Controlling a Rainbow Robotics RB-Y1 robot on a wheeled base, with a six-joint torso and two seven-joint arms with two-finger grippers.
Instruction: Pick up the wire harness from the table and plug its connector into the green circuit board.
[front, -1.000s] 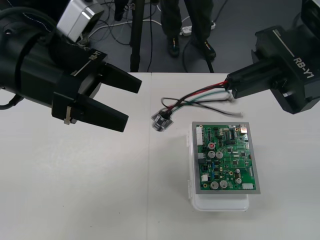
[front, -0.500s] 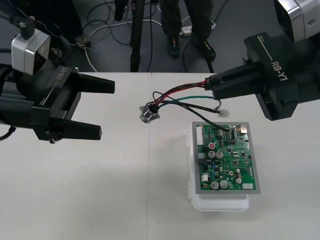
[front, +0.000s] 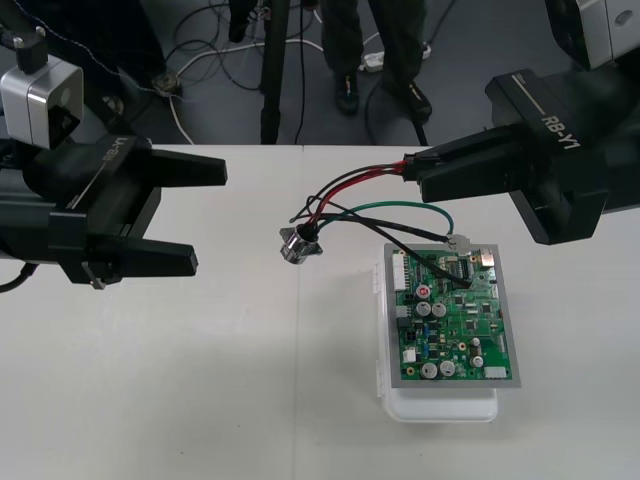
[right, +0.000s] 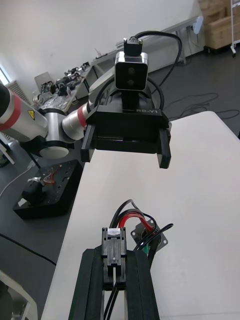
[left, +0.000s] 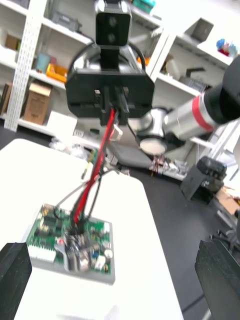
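— Starting with the largest item: what carries the scene?

— Worktop (front: 150, 400), plain and light. On its right part sits the white base (front: 440, 405), which bears the green circuit board (front: 455, 315).

— And the two arms?

— Left gripper (front: 210, 217): enters from the left and hangs over the worktop's left part. Its fingers (left: 12, 272) are spread wide with nothing between them. It faces the right gripper (front: 412, 175) and is well apart from it. Right gripper: enters from the right and stands above the worktop's far side, just beyond the board's far edge. Its fingers are pressed together on the wire harness (front: 345, 183).

— How does the harness lie?

— Wires (front: 390, 206), red, black and green, arc leftward from the right gripper's tips. One black wire loops down over the board's far part. Whether it touches the board cannot be told.

— The smaller parts?

— Round metal socket (front: 297, 245): hangs at the wires' free end, left of the board and between the two grippers. Whether it touches the worktop cannot be told. Black plug (right: 114, 244): in the right wrist view it is pinched between the right gripper's fingers, apart from the board.
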